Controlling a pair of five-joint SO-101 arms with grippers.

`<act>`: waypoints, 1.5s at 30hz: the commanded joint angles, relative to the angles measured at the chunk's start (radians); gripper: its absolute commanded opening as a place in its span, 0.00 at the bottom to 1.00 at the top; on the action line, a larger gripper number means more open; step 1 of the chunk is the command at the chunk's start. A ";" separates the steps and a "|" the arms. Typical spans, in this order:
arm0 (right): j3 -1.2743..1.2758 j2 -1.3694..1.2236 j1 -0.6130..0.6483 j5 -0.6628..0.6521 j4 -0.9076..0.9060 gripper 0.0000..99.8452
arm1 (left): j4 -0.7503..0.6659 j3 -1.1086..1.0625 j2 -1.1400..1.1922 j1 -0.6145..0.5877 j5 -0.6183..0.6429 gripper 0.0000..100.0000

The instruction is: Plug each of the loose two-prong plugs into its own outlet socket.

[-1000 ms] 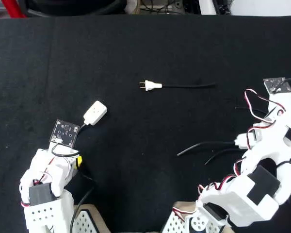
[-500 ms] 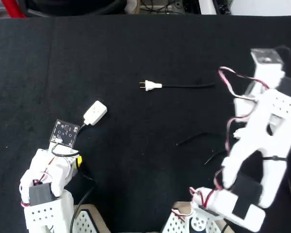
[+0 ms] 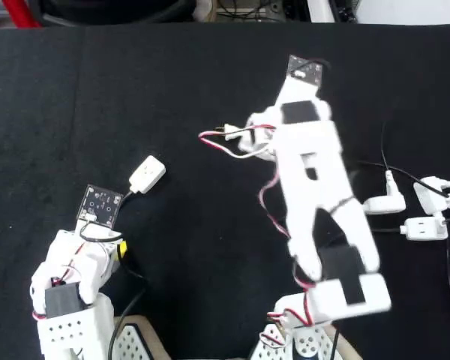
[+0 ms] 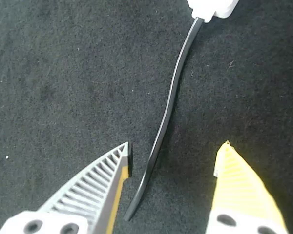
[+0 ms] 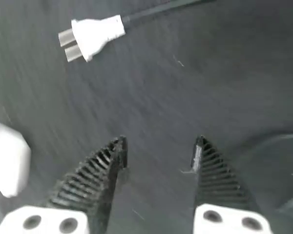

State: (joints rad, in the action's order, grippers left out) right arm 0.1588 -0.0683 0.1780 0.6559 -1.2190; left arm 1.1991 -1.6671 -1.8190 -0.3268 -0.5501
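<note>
A white two-prong plug [image 3: 233, 132] lies mid-table, its black cord running under my right arm [image 3: 309, 157], which stretches over it. In the right wrist view the same plug [image 5: 94, 34] lies on the cloth ahead of my right gripper [image 5: 161, 140], which is open and holds nothing. A white outlet socket [image 3: 147, 174] on a black cord sits just ahead of my left arm [image 3: 75, 270]. My left gripper [image 4: 177, 144] is open, with the socket's cord [image 4: 166, 117] running between its fingers and the socket [image 4: 212, 6] beyond them. Another white plug [image 3: 386, 201] lies at the right.
Two more white socket pieces [image 3: 426, 227] [image 3: 442, 190] with black cords lie near the table's right edge. A blurred white block [image 5: 7, 158] sits beside one right finger. The black cloth covers the whole table; clutter stands behind its far edge.
My right arm has swung from the table's right side to the middle, above the central plug, uncovering the plug and sockets at the right. The left arm has not moved.
</note>
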 commanded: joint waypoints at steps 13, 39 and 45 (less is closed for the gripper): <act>-0.042 -0.214 0.091 0.543 0.390 0.21 | -0.014 0.005 -0.005 0.005 -0.006 0.28; -0.071 -0.378 0.089 0.678 0.506 0.21 | -0.012 0.005 -0.005 0.002 -0.006 0.28; -0.102 -0.386 0.086 0.678 0.505 0.21 | -0.012 0.005 -0.005 0.002 -0.006 0.28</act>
State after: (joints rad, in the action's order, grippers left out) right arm 0.1112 -0.4534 0.2639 1.3203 -0.7112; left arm 1.1991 -1.6671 -1.8190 -0.3268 -0.5501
